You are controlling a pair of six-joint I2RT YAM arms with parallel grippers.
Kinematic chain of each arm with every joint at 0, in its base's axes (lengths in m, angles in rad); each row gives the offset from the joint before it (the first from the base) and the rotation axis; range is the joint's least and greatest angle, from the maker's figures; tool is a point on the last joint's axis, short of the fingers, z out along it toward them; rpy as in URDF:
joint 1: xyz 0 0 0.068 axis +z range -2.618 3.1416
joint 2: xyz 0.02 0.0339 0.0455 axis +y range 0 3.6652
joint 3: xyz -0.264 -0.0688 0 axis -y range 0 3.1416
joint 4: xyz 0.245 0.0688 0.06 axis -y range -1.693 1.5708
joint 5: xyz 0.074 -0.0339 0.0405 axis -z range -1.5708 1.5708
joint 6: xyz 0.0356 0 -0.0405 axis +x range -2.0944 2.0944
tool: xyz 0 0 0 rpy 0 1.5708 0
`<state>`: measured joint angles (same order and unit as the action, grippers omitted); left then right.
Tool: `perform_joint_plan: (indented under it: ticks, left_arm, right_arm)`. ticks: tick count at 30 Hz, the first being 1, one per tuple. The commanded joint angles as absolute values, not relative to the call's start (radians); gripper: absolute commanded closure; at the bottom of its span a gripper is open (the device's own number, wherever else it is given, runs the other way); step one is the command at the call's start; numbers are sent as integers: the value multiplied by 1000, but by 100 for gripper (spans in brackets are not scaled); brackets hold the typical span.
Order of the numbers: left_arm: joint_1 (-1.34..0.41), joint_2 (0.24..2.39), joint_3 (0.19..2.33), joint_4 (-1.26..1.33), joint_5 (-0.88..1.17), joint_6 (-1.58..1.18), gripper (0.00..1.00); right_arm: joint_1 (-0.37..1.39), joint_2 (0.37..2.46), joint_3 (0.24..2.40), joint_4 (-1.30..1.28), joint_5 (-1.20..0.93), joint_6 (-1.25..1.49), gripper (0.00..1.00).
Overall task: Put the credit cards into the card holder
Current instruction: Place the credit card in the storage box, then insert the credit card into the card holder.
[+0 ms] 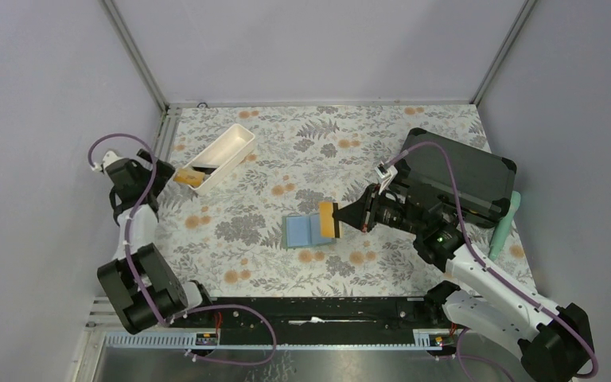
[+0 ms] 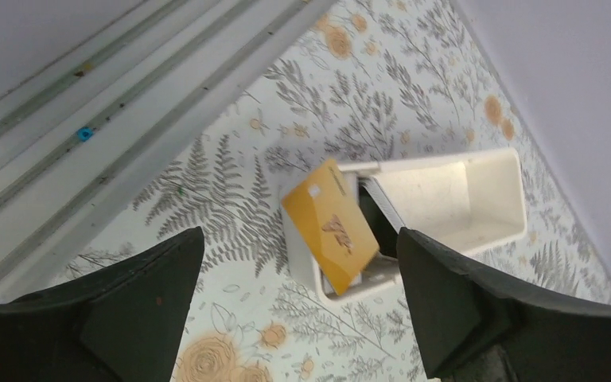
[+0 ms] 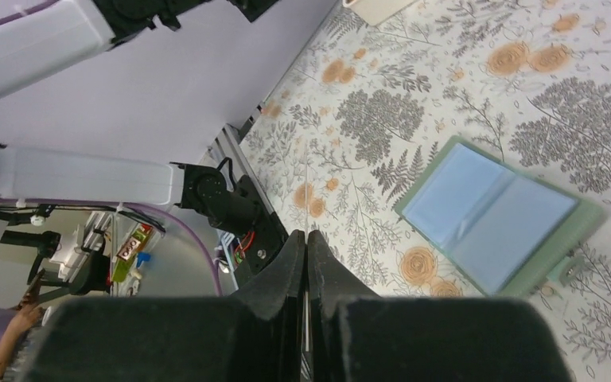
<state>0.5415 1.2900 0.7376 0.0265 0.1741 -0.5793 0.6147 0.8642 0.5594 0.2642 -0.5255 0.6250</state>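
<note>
The sage-green card holder (image 1: 306, 231) lies open on the floral table, its pale blue pockets up; it also shows in the right wrist view (image 3: 493, 216). My right gripper (image 1: 344, 216) is shut on a gold-orange credit card (image 1: 328, 219) and holds it over the holder's right edge. In the right wrist view the fingers (image 3: 282, 270) are pressed together with only the card's thin edge between them. My left gripper (image 2: 301, 239) is open and empty, just short of a second gold-orange card (image 2: 330, 227). That card leans on the near end of the white tray (image 2: 461, 231), beside a dark card (image 2: 380, 208).
The white oblong tray (image 1: 231, 147) lies at the back left. A large black hard case (image 1: 465, 171) sits at the back right behind my right arm, with a teal handle-like object (image 1: 506, 221) beside it. A metal rail (image 2: 127, 119) runs along the table's left edge.
</note>
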Motion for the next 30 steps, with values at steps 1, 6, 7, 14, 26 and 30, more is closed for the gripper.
perform_joint_plan:
  ticks: [1,6,7,14,26,30]
  left_arm:
    - [412,1194,811,-79,6,-514,4]
    - [260,1083,840,-142,-41,-494,4]
    - [224,1063,842,-155,-37,-492,4]
    - [-82,985,832,-266,29,-499,4]
    - [-474,950,650,-259,-18,-672,4]
    - [-517,960,602,-227,-9,-702,4]
  right_arm:
    - [614,853,586,211,-469,609,100]
    - [614,850,570,207,-447,620,100]
    - [613,852,567,203,-437,622,100]
    - [613,900,525,227,-381,640,100]
    - [630,1096,622,313,-344,740,100]
    - [687,1153,636,346,-275,748,100]
